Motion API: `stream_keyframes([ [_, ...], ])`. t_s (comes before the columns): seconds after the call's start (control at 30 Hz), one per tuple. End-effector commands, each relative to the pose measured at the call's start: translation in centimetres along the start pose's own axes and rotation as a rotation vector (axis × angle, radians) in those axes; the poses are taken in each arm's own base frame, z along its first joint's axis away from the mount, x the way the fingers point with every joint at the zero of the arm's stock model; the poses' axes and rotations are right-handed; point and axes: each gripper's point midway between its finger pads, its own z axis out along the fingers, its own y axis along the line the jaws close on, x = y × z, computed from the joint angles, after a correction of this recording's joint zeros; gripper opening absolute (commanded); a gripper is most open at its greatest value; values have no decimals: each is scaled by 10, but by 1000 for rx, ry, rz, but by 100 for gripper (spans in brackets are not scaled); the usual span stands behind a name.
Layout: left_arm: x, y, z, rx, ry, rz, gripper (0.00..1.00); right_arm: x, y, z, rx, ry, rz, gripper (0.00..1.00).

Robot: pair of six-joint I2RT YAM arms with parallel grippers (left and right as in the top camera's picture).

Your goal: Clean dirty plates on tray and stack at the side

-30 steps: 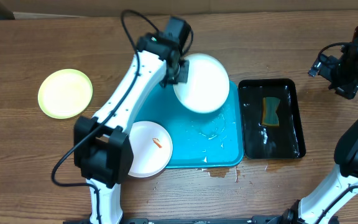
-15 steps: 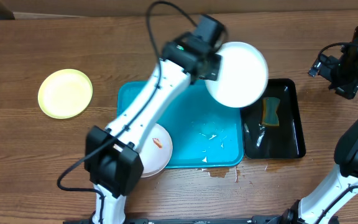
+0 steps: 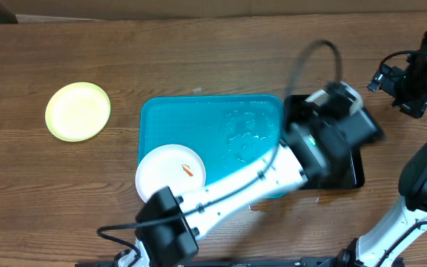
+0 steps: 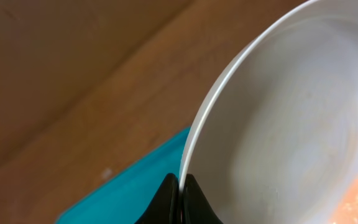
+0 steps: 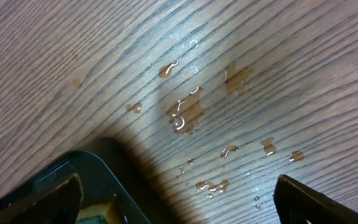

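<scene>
My left gripper (image 4: 180, 190) is shut on the rim of a white plate (image 4: 291, 124), which fills the right half of the left wrist view. In the overhead view the left arm reaches right, with its gripper (image 3: 333, 127) blurred over the black tray (image 3: 351, 176); the held plate is mostly hidden there. A second white plate (image 3: 165, 178) with an orange smear lies on the front left corner of the turquoise tray (image 3: 213, 122). A lime-green rimmed plate (image 3: 78, 111) lies on the table at the far left. My right gripper (image 5: 179, 202) is open and empty above wet wood, also in the overhead view (image 3: 405, 87).
The black tray's corner (image 5: 73, 171) with a sponge (image 5: 101, 211) shows in the right wrist view. Water drops (image 5: 182, 112) lie on the wooden table. Wet patches (image 3: 247, 130) cover the turquoise tray's right half, and a small puddle (image 3: 262, 206) lies by its front edge.
My left arm has swung right with the white plate, from the turquoise tray's back edge to over the black tray. The right arm has not moved.
</scene>
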Motion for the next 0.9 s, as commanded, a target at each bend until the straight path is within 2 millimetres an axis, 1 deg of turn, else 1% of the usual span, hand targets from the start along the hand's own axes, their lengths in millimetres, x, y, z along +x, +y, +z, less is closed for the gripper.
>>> stream_keyframes([
  [0.0,-27,26,-38,-246,-134,80,4,-7,1,-8,-1,-30,5,100],
  [0.13,-36,22,-55,-301,-179,135,4,-7,1,-8,-1,-30,5,100],
  [0.3,-42,32,-73,-418,-215,142,4,-7,1,-8,-1,-30,5,100],
  [0.37,-42,34,-79,-446,-224,143,4,-7,1,-8,-1,-30,5,100],
  [0.5,-43,32,-83,-451,-232,141,4,-7,1,-8,-1,-30,5,100],
  [0.67,-48,27,-79,-408,-247,96,4,-7,1,-8,-1,-29,5,100],
  [0.77,-48,18,-66,-313,-235,81,4,-7,1,-8,-1,-29,5,100],
  [0.87,-43,6,-48,-183,-200,56,4,-7,1,-8,-1,-30,5,100],
])
